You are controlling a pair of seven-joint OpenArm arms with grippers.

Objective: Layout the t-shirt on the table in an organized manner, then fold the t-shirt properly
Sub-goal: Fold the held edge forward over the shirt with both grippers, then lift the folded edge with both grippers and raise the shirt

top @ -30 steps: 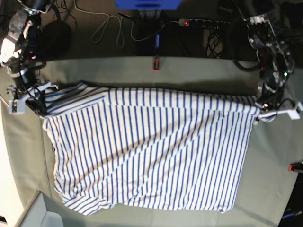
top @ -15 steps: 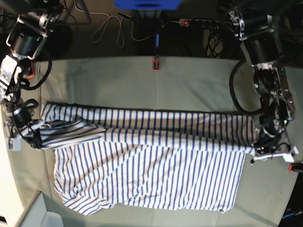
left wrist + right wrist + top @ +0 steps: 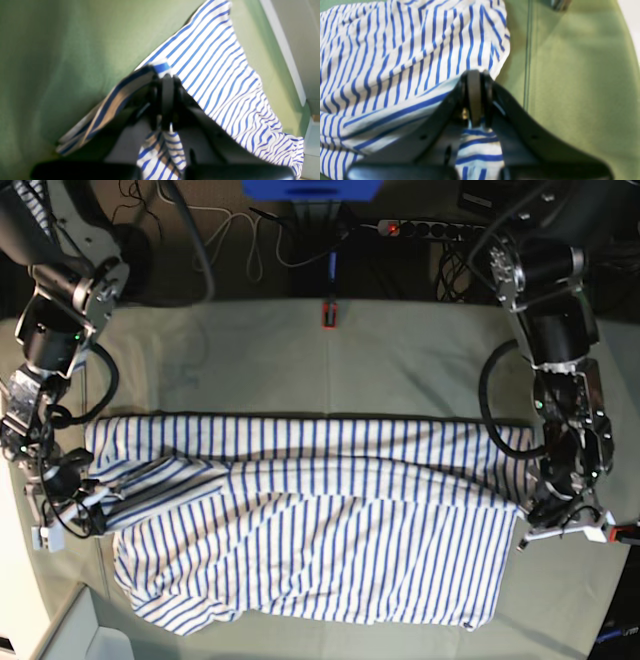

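Both of my claws are pinched tight on cloth. My left claw (image 3: 167, 100) squeezes one edge of the t-shirt (image 3: 310, 530), and stripy cloth hangs down between its fingers. My right claw (image 3: 475, 97) squeezes the other edge the same way. Between my claws, the t-shirt's top part is folded over onto itself. Around it lies the green table (image 3: 300, 360), past both claws.
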